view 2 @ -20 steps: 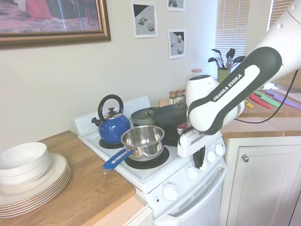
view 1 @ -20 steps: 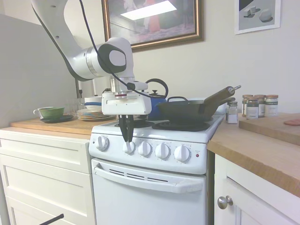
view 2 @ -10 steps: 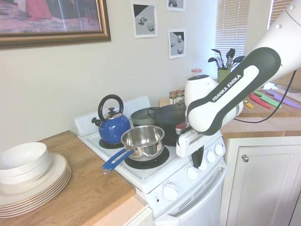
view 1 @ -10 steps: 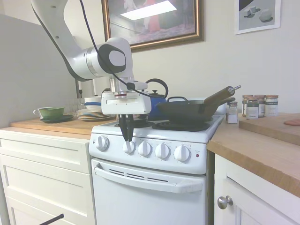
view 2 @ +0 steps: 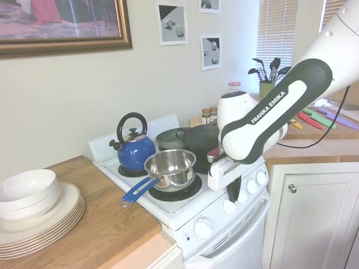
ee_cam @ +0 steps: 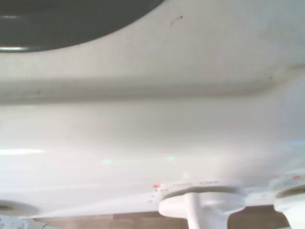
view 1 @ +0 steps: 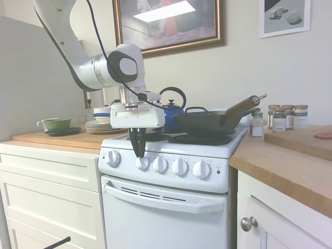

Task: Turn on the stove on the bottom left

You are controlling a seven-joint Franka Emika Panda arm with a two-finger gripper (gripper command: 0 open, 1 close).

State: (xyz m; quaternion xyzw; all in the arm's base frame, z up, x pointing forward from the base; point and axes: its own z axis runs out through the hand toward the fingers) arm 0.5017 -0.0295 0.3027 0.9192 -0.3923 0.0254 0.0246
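Note:
The white stove has a row of five round knobs along its front panel and a small red light at the right end. My gripper points straight down, with its dark fingers together in one tapering tip. The tip hangs just above the second knob from the left, and nothing is held. In the second exterior view the gripper hangs in front of the panel, above a knob. The wrist view shows that knob close up, with its raised ridge.
On the burners stand a blue kettle, a steel saucepan with a blue handle and a dark frying pan. Stacked plates and a green cup sit on the left counter. Spice jars stand on the right counter.
The arm and gripper have shifted slightly to the left along the knob row. The fingers remain together and the knobs look unchanged.

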